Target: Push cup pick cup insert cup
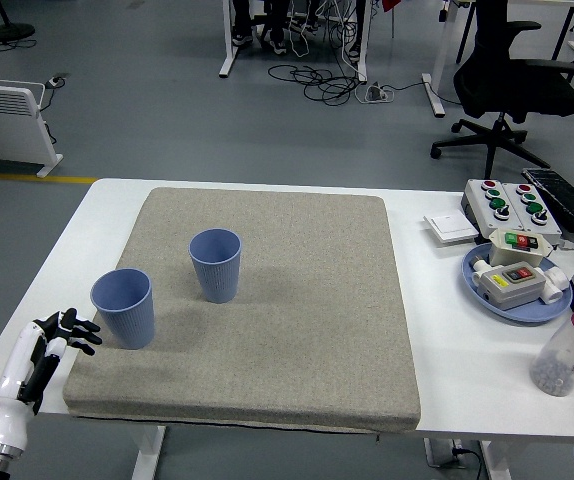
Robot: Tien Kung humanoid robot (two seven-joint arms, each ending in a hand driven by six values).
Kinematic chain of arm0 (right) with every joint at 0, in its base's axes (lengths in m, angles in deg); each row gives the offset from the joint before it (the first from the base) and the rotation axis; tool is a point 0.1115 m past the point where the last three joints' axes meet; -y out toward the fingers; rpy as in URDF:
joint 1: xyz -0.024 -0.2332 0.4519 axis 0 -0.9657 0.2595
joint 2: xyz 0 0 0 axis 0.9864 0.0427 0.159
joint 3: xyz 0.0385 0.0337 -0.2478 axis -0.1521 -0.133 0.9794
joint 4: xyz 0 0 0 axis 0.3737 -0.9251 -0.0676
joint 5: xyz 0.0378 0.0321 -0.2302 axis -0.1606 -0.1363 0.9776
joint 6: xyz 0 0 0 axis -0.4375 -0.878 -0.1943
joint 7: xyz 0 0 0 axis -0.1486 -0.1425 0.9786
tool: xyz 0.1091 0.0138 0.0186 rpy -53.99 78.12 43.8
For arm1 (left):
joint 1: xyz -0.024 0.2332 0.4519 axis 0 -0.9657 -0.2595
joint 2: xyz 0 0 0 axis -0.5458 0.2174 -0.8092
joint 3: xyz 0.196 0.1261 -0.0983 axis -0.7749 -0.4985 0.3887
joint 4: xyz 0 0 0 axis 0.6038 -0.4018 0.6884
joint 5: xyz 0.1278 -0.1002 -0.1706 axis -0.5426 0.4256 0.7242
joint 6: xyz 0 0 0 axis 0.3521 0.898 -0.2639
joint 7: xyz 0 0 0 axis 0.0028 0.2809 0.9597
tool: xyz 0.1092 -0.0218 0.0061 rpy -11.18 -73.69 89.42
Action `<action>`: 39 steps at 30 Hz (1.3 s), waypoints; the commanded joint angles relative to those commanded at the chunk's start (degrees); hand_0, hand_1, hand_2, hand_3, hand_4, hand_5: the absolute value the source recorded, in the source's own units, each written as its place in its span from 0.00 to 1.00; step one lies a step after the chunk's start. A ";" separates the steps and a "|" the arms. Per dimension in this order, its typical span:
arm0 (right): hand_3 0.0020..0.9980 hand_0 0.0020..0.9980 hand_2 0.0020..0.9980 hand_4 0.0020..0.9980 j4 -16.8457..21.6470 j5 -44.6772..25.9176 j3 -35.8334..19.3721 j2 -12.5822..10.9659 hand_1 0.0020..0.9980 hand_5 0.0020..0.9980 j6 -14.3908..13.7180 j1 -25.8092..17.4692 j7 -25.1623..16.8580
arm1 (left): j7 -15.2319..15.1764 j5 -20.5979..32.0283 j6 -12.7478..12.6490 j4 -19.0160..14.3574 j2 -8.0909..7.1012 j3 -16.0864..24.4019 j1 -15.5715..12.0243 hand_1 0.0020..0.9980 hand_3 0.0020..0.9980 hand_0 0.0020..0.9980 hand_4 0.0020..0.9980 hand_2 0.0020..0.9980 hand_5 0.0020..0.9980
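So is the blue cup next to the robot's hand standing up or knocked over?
Standing up. The near blue cup sits on the grey mat with its open mouth facing up, close beside the left hand.

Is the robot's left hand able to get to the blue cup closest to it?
Probably yes. The left hand sits open just left of the nearer blue cup, and nothing lies between them on the mat.

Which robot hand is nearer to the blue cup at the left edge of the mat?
Left. The left robot hand sits just left of the near blue cup, fingers spread, not touching it. The right robot hand is out of view.
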 joint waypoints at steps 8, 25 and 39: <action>0.58 0.73 0.67 0.10 0.00 -0.06 0.00 0.13 0.66 0.54 -0.04 -0.06 0.08 | 1.08 -0.40 0.82 4.30 0.38 -1.93 2.75 0.50 0.41 0.41 0.59 0.45 1.00; 0.58 0.73 0.67 0.09 0.00 -0.79 0.56 0.28 0.66 0.55 -0.05 -0.20 0.12 | 3.32 0.18 2.41 12.15 0.80 -3.72 9.19 0.56 0.48 0.49 0.58 0.50 1.00; 0.58 0.73 0.67 0.09 0.00 -1.05 0.88 0.43 0.66 0.55 -0.09 -0.23 0.11 | 4.06 0.63 3.28 17.53 0.67 -5.37 14.94 0.59 0.49 0.53 0.58 0.52 1.00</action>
